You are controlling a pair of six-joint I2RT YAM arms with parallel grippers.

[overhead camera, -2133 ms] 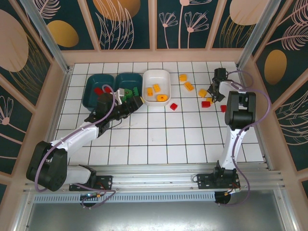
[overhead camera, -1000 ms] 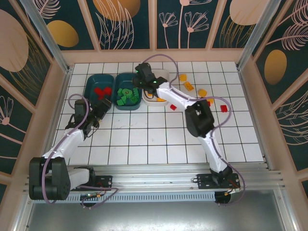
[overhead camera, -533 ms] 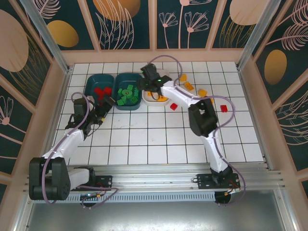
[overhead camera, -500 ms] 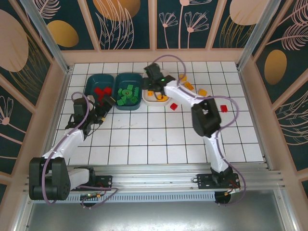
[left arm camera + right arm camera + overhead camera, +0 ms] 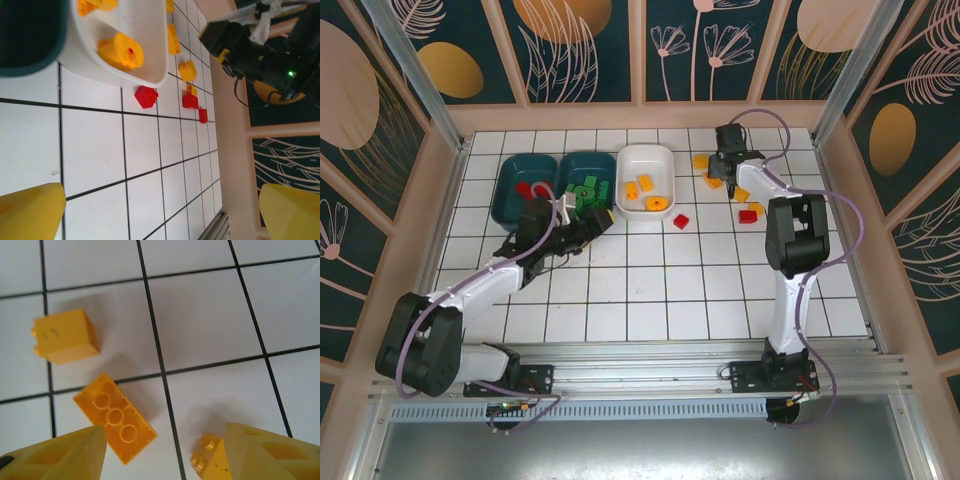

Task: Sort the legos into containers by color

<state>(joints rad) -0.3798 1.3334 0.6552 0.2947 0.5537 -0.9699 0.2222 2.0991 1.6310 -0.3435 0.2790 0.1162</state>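
Right gripper (image 5: pixel 162 452): fingers spread, empty, hovering over loose bricks.
Yellow brick (image 5: pixel 115 417): on the tile, hollow side up. I judge it light, rigid and slick, so I'd pinch its long flat sides.
Left gripper (image 5: pixel 160 210): spread, empty.

Left arm (image 5: pixel 480 285) lies low, running from its base diagonally forward and right. The left gripper (image 5: pixel 595 220) at its end has jaws spread wide, the yellow fingers (image 5: pixel 30 212) sitting in opposite bottom corners of the left wrist view and gripping nothing. Right arm (image 5: pixel 788 235) stands tall off its base with the forearm stretched to the far side and angled left; the right gripper (image 5: pixel 723 172) points down, jaws likewise apart and holding nothing, fingertips (image 5: pixel 60 452) at the two lower corners of the right wrist view.
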